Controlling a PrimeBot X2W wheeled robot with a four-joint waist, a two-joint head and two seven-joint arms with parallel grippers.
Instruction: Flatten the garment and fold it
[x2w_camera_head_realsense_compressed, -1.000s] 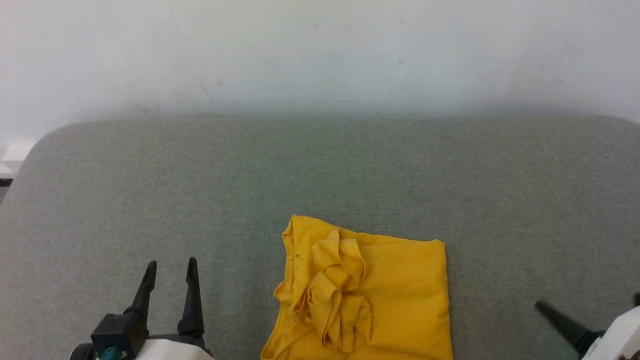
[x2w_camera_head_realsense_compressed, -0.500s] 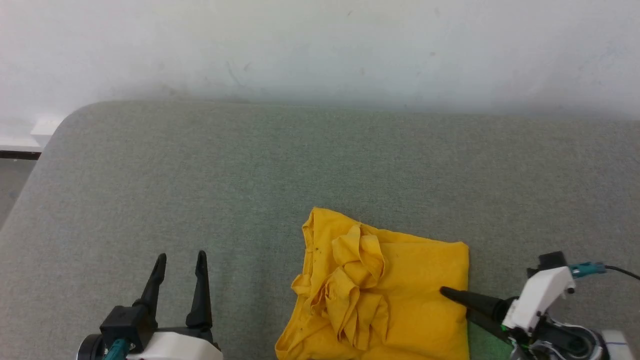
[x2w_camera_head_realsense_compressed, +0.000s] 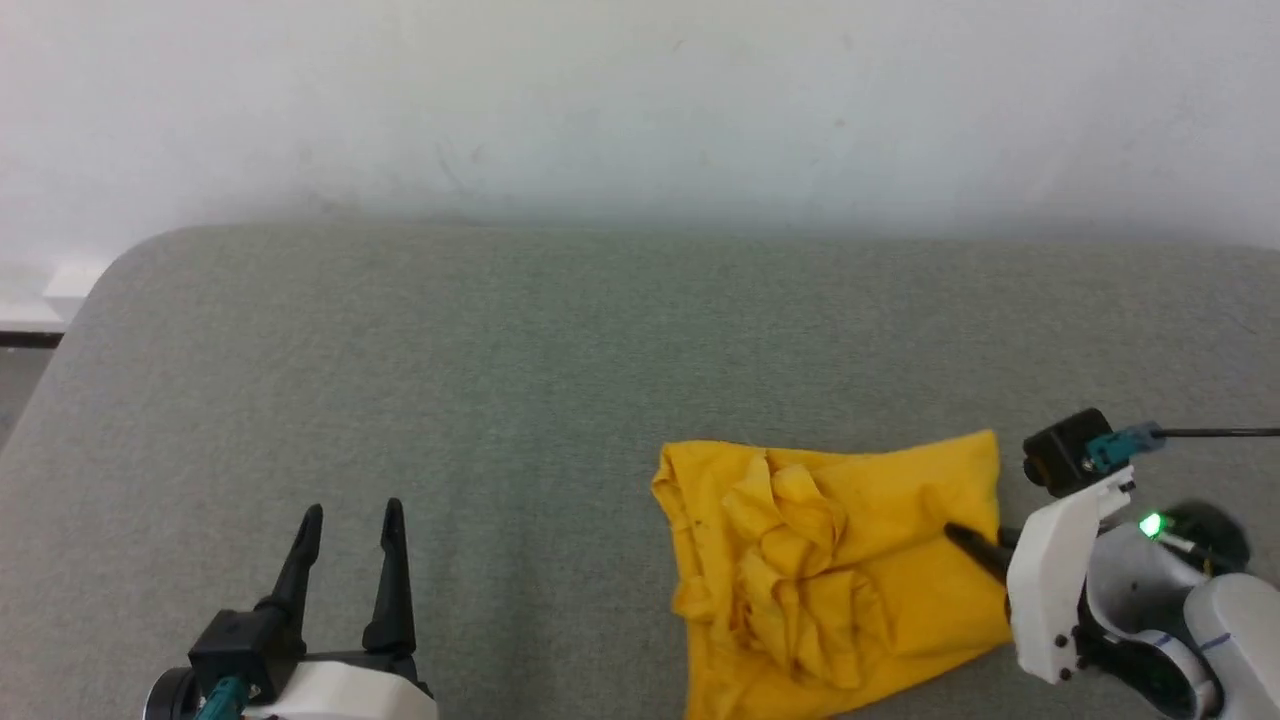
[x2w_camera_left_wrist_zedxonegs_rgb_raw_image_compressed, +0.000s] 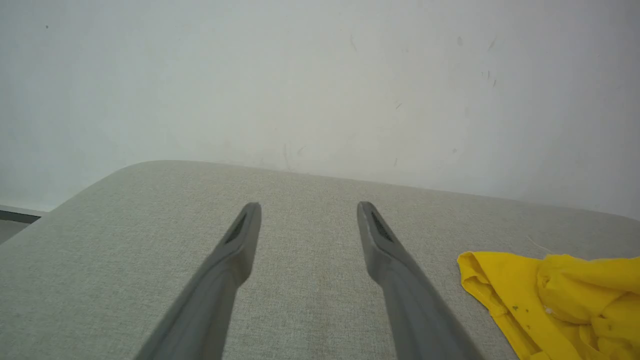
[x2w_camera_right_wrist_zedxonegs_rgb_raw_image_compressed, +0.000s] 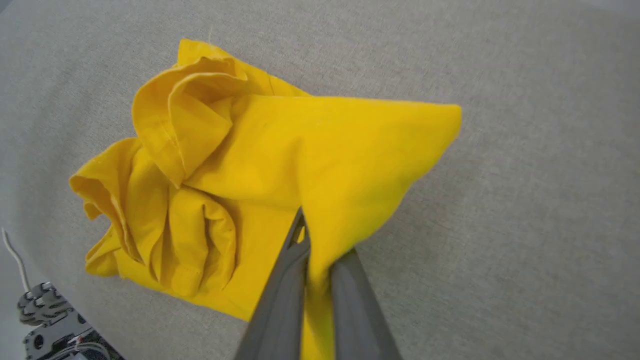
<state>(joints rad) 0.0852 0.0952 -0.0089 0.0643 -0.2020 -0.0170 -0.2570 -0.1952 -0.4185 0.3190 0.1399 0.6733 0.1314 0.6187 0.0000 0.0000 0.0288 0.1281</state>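
Plain bright yellow shirt (x2w_camera_head_realsense_compressed: 850, 560), grey-green cushion (x2w_camera_head_realsense_compressed: 500, 380) with a fine weave, off-white wall (x2w_camera_head_realsense_compressed: 640, 100) — faintly scuffed, black left gripper (x2w_camera_head_realsense_compressed: 350, 512), white right arm (x2w_camera_head_realsense_compressed: 1050, 570), its plug (x2w_camera_head_realsense_compressed: 1115, 447) teal.

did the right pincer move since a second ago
Yes. Against the grey cushion's left corner, which barely shifts in the head view, the right pincer has come in leftward and toward the wall, and is shut on the shirt's right edge.

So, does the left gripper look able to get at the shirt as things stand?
Probably yes. The left gripper is open, and only bare grey surface lies between it and the shirt, whose crumpled side faces it. Nothing stands in the way, though it must cross that gap.
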